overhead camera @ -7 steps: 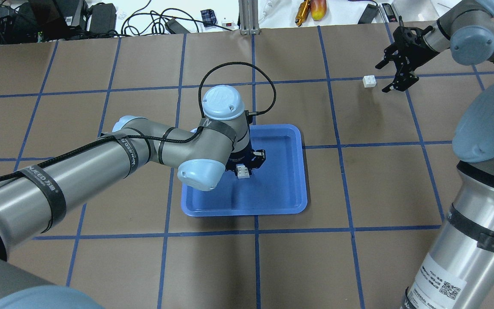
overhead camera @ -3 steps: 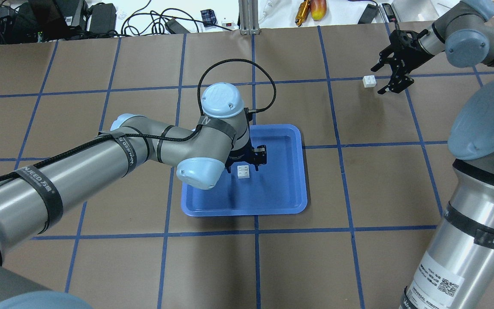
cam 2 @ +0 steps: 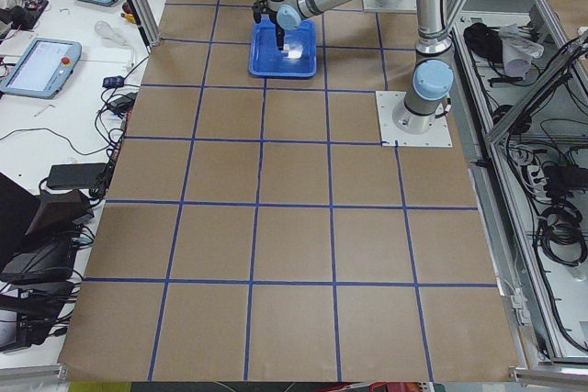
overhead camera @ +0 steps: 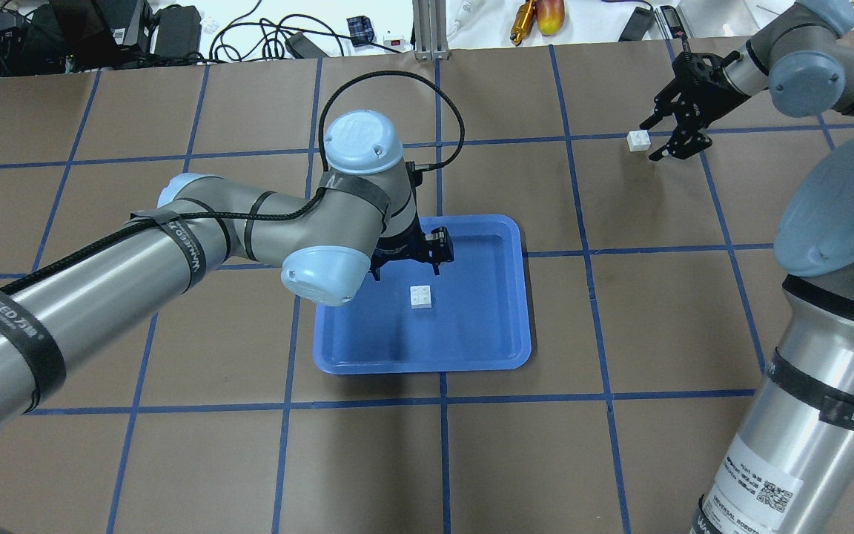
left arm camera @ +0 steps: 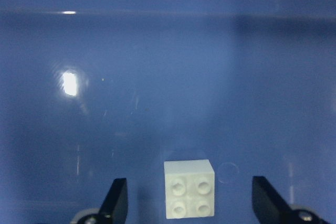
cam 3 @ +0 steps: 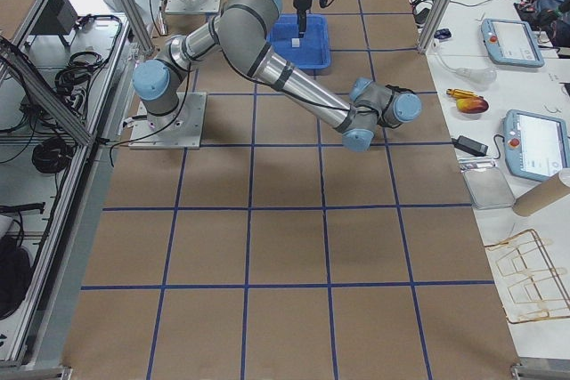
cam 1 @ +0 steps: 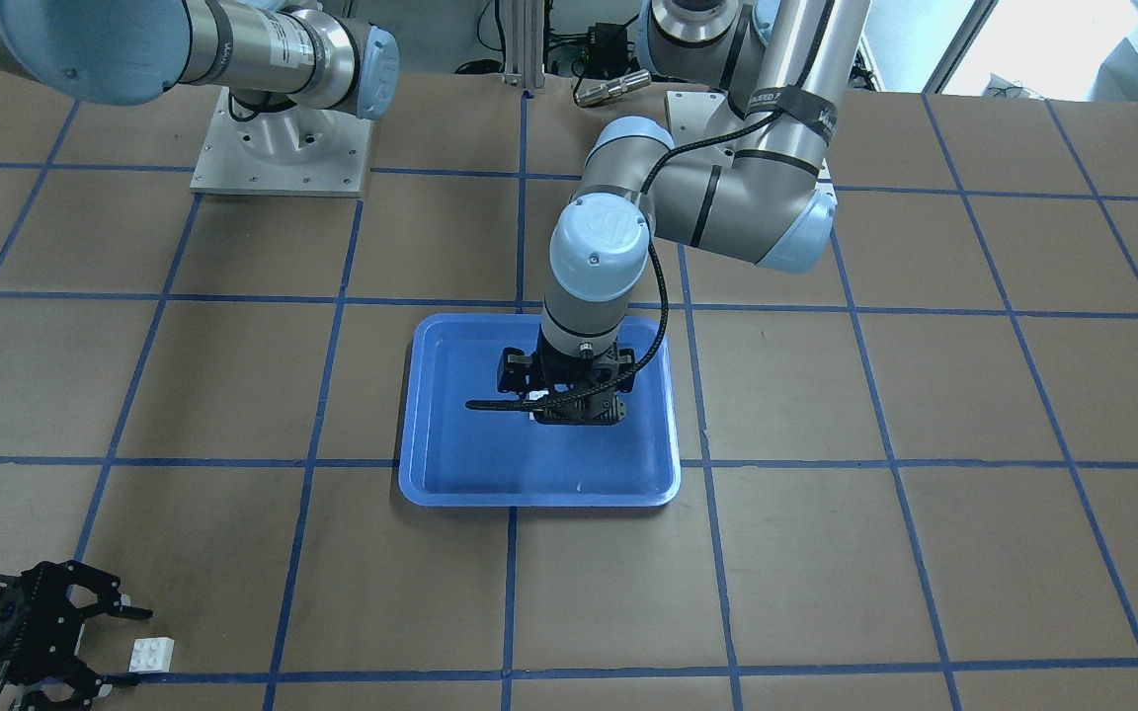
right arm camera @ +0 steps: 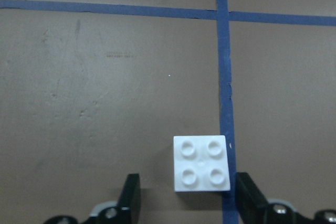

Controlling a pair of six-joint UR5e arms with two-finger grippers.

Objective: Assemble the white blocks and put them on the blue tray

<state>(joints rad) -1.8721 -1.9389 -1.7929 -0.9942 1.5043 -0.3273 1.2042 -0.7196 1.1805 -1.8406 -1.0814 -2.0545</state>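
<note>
1. The table [overhead camera: 620,460] carries all the work items. Every position below is referenced to the blue tray [overhead camera: 523,297], which lies flat near the middle of the table, in front of the robot.

2. The left arm [overhead camera: 101,297] reaches over the tray from the robot's left. The right arm [overhead camera: 805,59] extends well beyond the tray's far right corner.

3. The left end effector [overhead camera: 408,261] hangs over the tray interior, toward the tray's far rim. Its jaws are spread wide and hold nothing. The left wrist view shows clear tray floor between each finger and the block.

4. The right end effector [overhead camera: 649,141] is positioned low over the table, well apart from the tray. Its jaws are also wide and straddle the second block. Its left pad is clearly off the block. Its right pad appears close to it, but contact cannot be confirmed from the wrist view.

5. The first white block [overhead camera: 420,297] rests studs-up on the tray floor, near the tray's centre. Judgement: this orientation presents it as the base, so that the other block can be pressed down onto its studs.

6. The second white block [overhead camera: 639,140] rests studs-up on the table, outside the tray, beside a blue tape line. Judgement: the straddling jaws indicate that a grasp is being prepared. Assembly has not been performed, as the two blocks are separate.
</note>
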